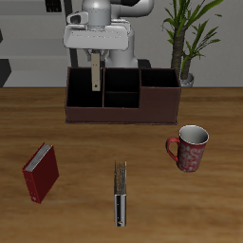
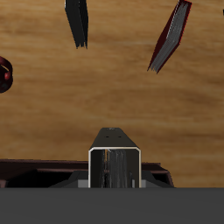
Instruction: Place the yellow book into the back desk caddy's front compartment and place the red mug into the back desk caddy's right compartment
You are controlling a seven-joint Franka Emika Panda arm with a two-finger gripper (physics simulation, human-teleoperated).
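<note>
My gripper (image 1: 95,55) is shut on the yellow book (image 1: 96,76), which hangs upright from it. The book hangs over the back desk caddy (image 1: 95,112), above the end section opposite the taller-walled one, close to the divider of the middle sections. The front compartment (image 1: 121,99) and the right compartment (image 1: 159,95) show nothing inside. In the wrist view the book's grey edge (image 2: 115,164) is end-on between the jaws, with the caddy's rim (image 2: 31,171) below it. The red mug (image 1: 190,148) stands upright on the table nearer the front edge; it also shows in the wrist view (image 2: 4,74).
A red book (image 1: 41,173) stands upright near the table's front edge. A dark book with a white-grey spine (image 1: 121,193) stands near the front edge at the middle. Both show in the wrist view, red book (image 2: 171,37) and dark book (image 2: 78,22). A potted plant (image 1: 188,38) stands behind the caddy.
</note>
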